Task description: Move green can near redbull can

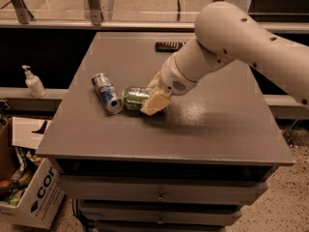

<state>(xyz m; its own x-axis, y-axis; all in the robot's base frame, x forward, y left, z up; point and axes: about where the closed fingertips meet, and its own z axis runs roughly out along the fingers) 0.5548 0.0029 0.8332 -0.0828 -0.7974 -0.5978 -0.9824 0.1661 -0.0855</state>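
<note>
The green can [133,97] lies on its side on the grey table [203,129], left of centre. My gripper [153,98] is at the can's right end, its cream fingers [155,102] around that end. The redbull can [106,93], slim blue and silver, lies on its side just left of the green can, touching it or nearly so. My white arm reaches in from the upper right and hides the can's far right part.
A dark flat object [170,46] lies near the table's back edge. A soap dispenser [34,82] stands on a ledge at the left. A cardboard box [34,197] sits on the floor at the lower left. Drawers are below the tabletop.
</note>
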